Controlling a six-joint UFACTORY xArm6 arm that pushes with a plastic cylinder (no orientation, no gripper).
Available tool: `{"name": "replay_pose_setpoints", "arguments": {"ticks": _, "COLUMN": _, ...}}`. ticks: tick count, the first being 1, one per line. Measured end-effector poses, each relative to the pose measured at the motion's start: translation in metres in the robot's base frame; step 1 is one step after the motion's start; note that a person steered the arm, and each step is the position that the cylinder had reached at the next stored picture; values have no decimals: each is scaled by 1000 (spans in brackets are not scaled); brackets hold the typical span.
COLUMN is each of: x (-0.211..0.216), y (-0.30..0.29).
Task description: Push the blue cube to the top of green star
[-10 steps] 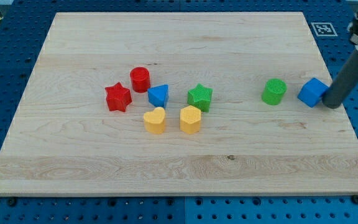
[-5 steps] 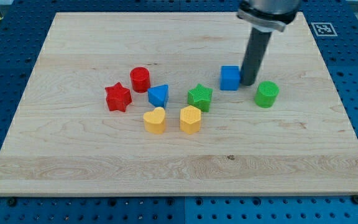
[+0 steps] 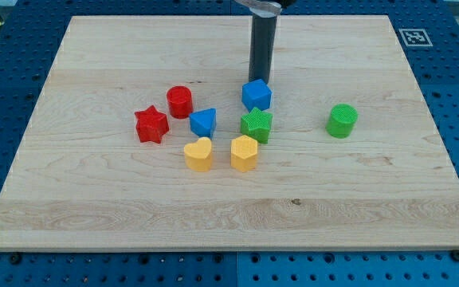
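The blue cube (image 3: pixel 256 95) sits just above the green star (image 3: pixel 256 125), towards the view's top, the two touching or nearly so. My tip (image 3: pixel 260 80) stands right behind the cube on its top side, at its upper edge; the rod rises straight up out of view. There is no gripper on this arm, only the rod.

Left of the star lies a blue triangular block (image 3: pixel 203 123), then a red cylinder (image 3: pixel 179 101) and a red star (image 3: pixel 151 125). Below them sit a yellow heart (image 3: pixel 198 154) and a yellow hexagonal block (image 3: pixel 245 153). A green cylinder (image 3: pixel 342 120) stands well apart on the view's right. All rest on the wooden bench (image 3: pixel 213 215).
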State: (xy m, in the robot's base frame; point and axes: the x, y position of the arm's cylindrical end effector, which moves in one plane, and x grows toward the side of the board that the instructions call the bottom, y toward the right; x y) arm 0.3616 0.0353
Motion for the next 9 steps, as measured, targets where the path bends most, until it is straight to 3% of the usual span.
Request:
{"name": "replay_pose_setpoints", "arguments": {"ticks": 2, "x": -1, "y": 3}}
{"name": "replay_pose_setpoints", "arguments": {"ticks": 4, "x": 14, "y": 120}}
{"name": "replay_pose_setpoints", "arguments": {"ticks": 6, "x": 69, "y": 214}}
{"name": "replay_pose_setpoints", "arguments": {"ticks": 8, "x": 135, "y": 213}}
{"name": "replay_pose_setpoints", "arguments": {"ticks": 9, "x": 141, "y": 193}}
